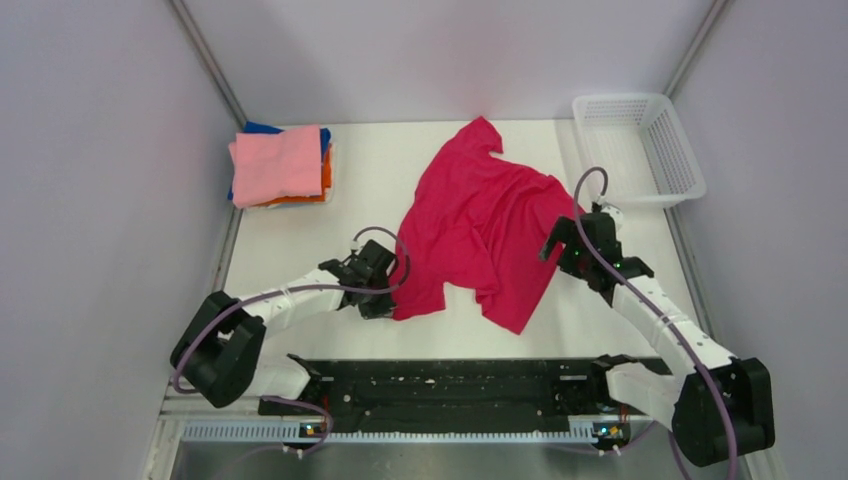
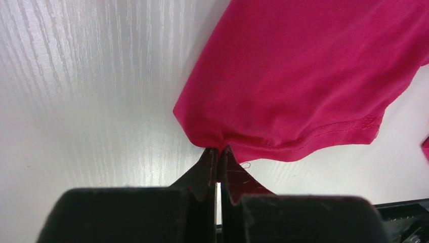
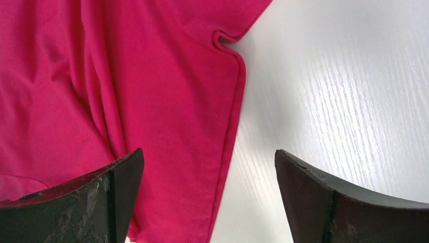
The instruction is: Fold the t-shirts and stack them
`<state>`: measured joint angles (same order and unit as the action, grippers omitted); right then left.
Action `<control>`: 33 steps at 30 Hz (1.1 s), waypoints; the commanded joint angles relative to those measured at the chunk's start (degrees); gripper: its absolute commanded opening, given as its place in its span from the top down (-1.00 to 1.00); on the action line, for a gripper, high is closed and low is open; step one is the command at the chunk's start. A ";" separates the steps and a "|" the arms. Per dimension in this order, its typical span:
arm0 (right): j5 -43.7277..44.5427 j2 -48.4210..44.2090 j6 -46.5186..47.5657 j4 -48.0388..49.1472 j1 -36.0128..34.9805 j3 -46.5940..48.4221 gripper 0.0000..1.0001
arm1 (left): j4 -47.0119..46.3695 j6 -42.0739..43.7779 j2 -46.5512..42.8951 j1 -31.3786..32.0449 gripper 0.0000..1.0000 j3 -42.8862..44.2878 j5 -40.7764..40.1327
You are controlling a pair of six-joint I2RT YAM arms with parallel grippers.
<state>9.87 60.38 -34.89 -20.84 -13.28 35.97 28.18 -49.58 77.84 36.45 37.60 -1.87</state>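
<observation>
**Crimson t-shirt** (image 1: 480,220) — one, short-sleeved. It lay unfolded and rumpled on the middle of the white tabletop (image 1: 300,250), with one sleeve pointing to the far side and the lower part trailing toward the near side.

**Left fingers** (image 2: 210,169) — clenched together on the crimson t-shirt's near-left edge. The cloth was puckered at the pinch, just beside a stitched hem.

**Right fingers** (image 3: 119,182) — released and spread wide, straddling the shirt's right edge. One finger was over red cloth, the other over bare tabletop. The one over tabletop was clear of the cloth; whether the other touched it could not be told.

**Folded stack** (image 1: 280,170) — sat at the far-left corner, well apart from the crimson t-shirt. The light pink tee (image 1: 275,165) was on top, with an orange edge (image 1: 326,175) and a blue edge (image 1: 262,128) showing beneath.

**White mesh basket** (image 1: 640,150) — stood at the far-right corner, near the shirt's far-right side.
</observation>
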 commanded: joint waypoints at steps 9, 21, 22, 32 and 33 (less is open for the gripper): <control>6.72 2.62 -8.17 -19.73 -27.20 2.30 -0.91 | -0.10 3.23 -4.91 0.16 1.00 -2.06 -1.57; 4.12 11.84 -15.20 -15.75 -39.10 1.94 -0.37 | -0.56 2.87 -5.54 0.13 1.00 -2.81 -2.55; 3.55 11.45 -15.28 -14.82 -39.06 1.18 -0.28 | -0.58 2.91 -5.67 0.12 1.00 -2.98 -2.61; 1.99 12.74 -15.74 -11.50 -39.06 -1.96 0.14 | -0.15 3.09 -5.72 0.12 1.00 -2.74 -2.87; 2.22 13.07 -15.89 -11.50 -38.99 -2.03 0.16 | -0.05 3.01 -5.77 0.16 1.00 -2.77 -2.94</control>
<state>12.73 72.60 -49.52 -34.87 -51.64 35.22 28.18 -46.78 73.52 36.49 35.03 -3.90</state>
